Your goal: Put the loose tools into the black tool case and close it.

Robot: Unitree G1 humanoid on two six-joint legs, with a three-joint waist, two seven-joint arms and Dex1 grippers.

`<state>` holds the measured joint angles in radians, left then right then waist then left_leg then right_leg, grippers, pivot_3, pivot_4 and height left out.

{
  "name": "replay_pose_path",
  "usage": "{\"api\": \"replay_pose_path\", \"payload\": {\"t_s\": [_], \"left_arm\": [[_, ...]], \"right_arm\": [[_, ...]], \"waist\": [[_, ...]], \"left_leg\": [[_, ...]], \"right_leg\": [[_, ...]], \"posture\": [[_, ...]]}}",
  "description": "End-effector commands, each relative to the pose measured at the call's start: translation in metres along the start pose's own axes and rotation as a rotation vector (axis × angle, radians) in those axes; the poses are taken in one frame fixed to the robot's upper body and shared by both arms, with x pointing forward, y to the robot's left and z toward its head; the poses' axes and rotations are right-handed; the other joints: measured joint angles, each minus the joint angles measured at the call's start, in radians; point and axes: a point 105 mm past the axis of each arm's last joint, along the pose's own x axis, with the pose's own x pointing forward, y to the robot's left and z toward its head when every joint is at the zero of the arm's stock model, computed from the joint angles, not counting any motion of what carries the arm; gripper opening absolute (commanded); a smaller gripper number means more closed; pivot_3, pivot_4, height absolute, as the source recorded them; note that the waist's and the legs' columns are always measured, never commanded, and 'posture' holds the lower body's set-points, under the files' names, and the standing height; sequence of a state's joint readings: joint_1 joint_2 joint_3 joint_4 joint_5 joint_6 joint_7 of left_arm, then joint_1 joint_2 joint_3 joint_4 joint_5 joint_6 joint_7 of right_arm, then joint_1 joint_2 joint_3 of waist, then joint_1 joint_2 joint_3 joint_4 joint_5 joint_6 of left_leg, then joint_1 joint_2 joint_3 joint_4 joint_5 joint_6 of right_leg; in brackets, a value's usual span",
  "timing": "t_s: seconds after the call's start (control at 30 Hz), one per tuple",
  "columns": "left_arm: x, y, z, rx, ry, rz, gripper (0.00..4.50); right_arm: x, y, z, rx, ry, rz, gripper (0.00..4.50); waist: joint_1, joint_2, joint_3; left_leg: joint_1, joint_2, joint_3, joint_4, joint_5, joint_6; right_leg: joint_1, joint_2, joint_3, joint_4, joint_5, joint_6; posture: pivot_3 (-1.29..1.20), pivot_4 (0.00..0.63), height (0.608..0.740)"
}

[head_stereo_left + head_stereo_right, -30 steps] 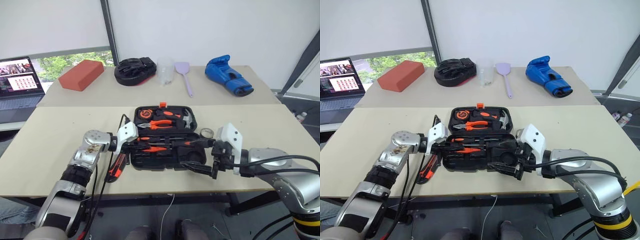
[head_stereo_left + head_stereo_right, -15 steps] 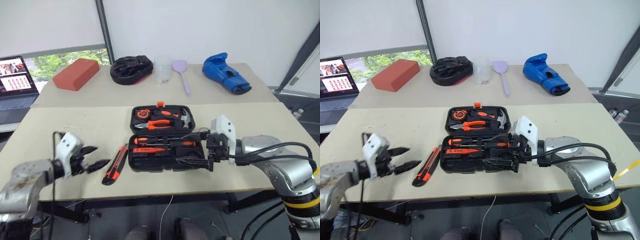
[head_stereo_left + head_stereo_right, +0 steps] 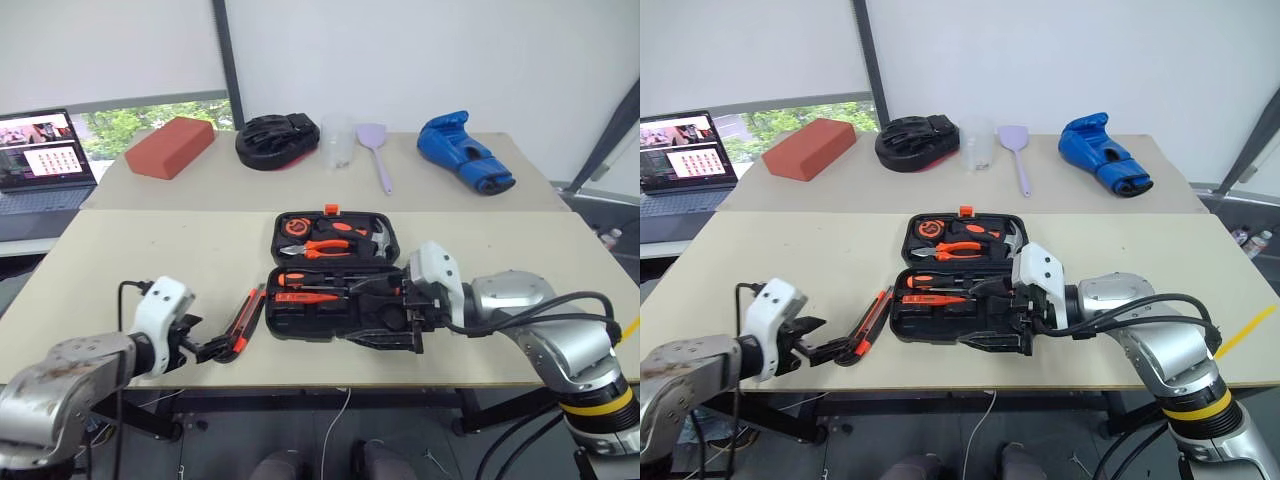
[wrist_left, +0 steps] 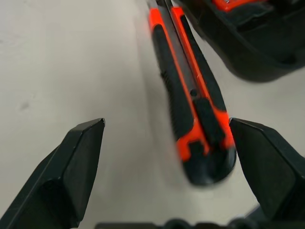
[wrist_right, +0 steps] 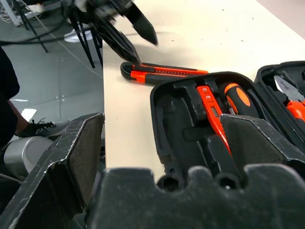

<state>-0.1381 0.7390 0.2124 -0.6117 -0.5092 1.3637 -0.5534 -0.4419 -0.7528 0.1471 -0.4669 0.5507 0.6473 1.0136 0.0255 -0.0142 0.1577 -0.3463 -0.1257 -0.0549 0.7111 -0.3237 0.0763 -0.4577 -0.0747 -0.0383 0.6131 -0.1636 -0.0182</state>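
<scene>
Step in hand: pickup of the utility knife (image 3: 242,322), which lies loose on the table (image 3: 150,260) just left of the black tool case (image 3: 335,290). The case lies open, with screwdrivers (image 3: 310,290) seated in the near half and pliers and other tools in the far half. Left gripper (image 3: 212,348) has its jaws released, spread on either side of the knife's near end, not yet touching. Right gripper (image 3: 385,325) hangs over the case's near right part, jaws released, apparently empty, though the dark moulding makes that hard to confirm. Next move likely calls for advancing the left jaws, closing across the handle, then lifting it to a free slot.
</scene>
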Motion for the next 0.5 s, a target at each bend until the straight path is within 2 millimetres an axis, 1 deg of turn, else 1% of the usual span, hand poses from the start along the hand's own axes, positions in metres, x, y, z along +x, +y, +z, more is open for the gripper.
{"api": "replay_pose_path", "payload": {"t_s": [0.03, 0.13, 0.2, 0.27, 0.3, 0.33, 0.37, 0.4, 0.47, 0.5], "left_arm": [[0.007, -0.004, 0.006, 0.013, 0.029, -0.013, 4.46], [0.018, -0.001, -0.004, 0.046, 0.130, 0.010, 4.46], [0.024, 0.006, -0.006, 0.051, 0.148, 0.045, 4.46], [0.026, 0.013, -0.005, 0.030, 0.132, 0.063, 3.95], [0.026, 0.020, -0.004, 0.012, 0.122, 0.084, 3.82], [0.026, 0.027, -0.004, -0.010, 0.116, 0.107, 3.53], [0.025, 0.035, -0.004, -0.037, 0.112, 0.133, 3.10], [0.022, 0.048, -0.003, -0.066, 0.100, 0.182, 2.75], [0.018, 0.067, 0.000, -0.096, 0.079, 0.241, 2.03], [0.014, 0.076, 0.007, -0.109, 0.047, 0.258, 1.73]], "right_arm": [[-0.002, 0.003, 0.007, -0.056, -0.011, -0.027, 4.50], [-0.001, 0.006, 0.006, -0.049, -0.013, -0.044, 4.50], [-0.002, 0.006, 0.006, -0.048, -0.012, -0.054, 4.50], [-0.003, 0.006, 0.006, -0.043, -0.014, -0.069, 4.50], [-0.004, 0.005, 0.006, -0.037, -0.016, -0.075, 4.50], [-0.005, 0.005, 0.006, -0.031, -0.017, -0.079, 4.50], [-0.005, 0.005, 0.007, -0.026, -0.018, -0.080, 4.50], [-0.006, 0.006, 0.007, -0.018, -0.020, -0.080, 4.50], [-0.008, 0.008, 0.007, -0.004, -0.024, -0.076, 4.50], [-0.009, 0.010, 0.007, 0.006, -0.024, -0.071, 4.50]], "waist": [[-0.006, 0.000, 0.000], [-0.010, 0.000, 0.000], [-0.010, 0.001, -0.001], [-0.008, 0.001, -0.001], [-0.007, 0.001, -0.001], [-0.007, 0.001, -0.001], [-0.007, 0.001, -0.001], [-0.007, 0.001, -0.001], [-0.007, 0.001, -0.001], [-0.007, 0.001, -0.001]], "left_leg": [[0.000, 0.000, 0.000, 0.000, 0.000, 0.000], [0.000, 0.000, 0.000, -0.001, 0.000, 0.000], [0.001, 0.000, 0.000, -0.001, 0.000, -0.001], [0.003, 0.000, 0.000, -0.001, 0.001, -0.002], [0.004, 0.000, 0.000, -0.001, 0.001, -0.003], [0.006, 0.000, 0.000, -0.001, 0.001, -0.003], [0.007, 0.000, 0.000, -0.002, 0.001, -0.003], [0.009, 0.000, 0.000, -0.004, 0.001, -0.004], [0.011, 0.000, 0.000, -0.007, 0.002, -0.005], [0.011, 0.001, 0.000, -0.008, 0.003, -0.007]], "right_leg": [[-0.001, 0.000, 0.000, 0.000, 0.000, -0.001], [0.000, 0.000, -0.001, 0.000, -0.001, -0.001], [0.001, 0.000, -0.001, -0.001, -0.001, -0.001], [0.003, -0.001, 0.000, -0.001, -0.001, -0.001], [0.004, -0.001, 0.000, -0.001, -0.001, -0.001], [0.005, 0.000, 0.001, 0.000, -0.001, -0.001], [0.005, 0.000, 0.001, 0.000, -0.001, -0.001], [0.007, -0.001, 0.001, 0.000, -0.001, 0.000], [0.009, -0.001, 0.001, 0.000, -0.003, 0.003], [0.008, 0.000, 0.001, 0.000, -0.004, 0.005]], "posture": [[0.00, 0.150, 0.740], [0.00, 0.150, 0.740], [0.00, 0.150, 0.740], [0.00, 0.150, 0.740], [0.00, 0.150, 0.740], [0.00, 0.150, 0.740], [0.00, 0.150, 0.740], [0.00, 0.150, 0.740], [0.00, 0.150, 0.740], [0.00, 0.150, 0.740]]}}
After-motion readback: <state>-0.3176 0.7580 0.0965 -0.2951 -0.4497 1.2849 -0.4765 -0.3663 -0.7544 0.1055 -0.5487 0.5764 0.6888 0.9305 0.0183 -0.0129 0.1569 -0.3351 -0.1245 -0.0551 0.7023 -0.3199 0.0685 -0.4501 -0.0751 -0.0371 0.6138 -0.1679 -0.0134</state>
